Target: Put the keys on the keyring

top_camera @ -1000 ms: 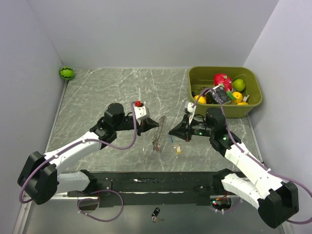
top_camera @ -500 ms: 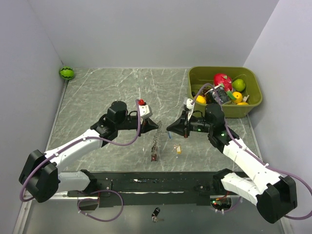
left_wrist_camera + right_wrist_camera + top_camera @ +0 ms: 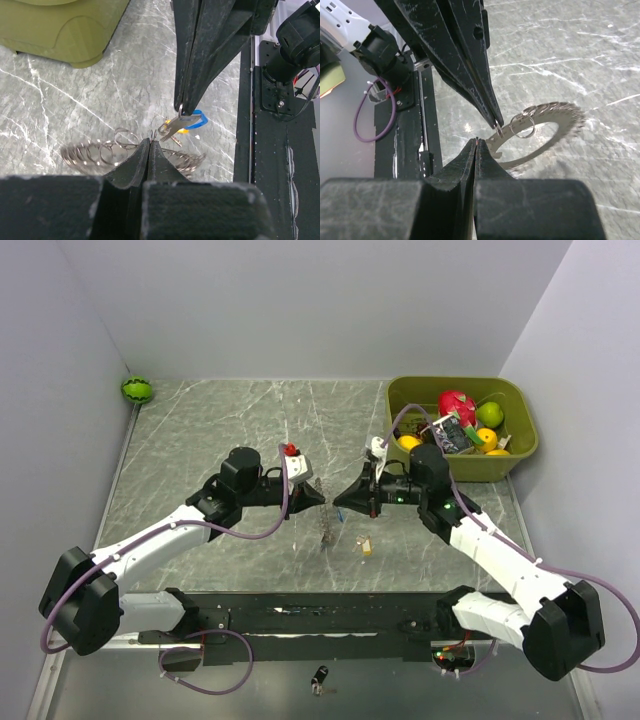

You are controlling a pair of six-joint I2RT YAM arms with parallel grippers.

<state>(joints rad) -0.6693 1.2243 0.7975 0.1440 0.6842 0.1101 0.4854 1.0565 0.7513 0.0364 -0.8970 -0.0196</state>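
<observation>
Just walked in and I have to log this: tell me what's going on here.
The left end effector is shut on the edge of the keyring, holding it out over mid-table. The right end effector, shut on a blue-headed key, sits tip to tip with it, right beside the keyring. Whether that key is threaded on cannot be told. A yellowish key lies on the table nearby.

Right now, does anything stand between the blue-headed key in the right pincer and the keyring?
Nothing visible does. The right pincer holds the blue-headed key close beside the keyring, which the left pincer grips at its edge.
</observation>
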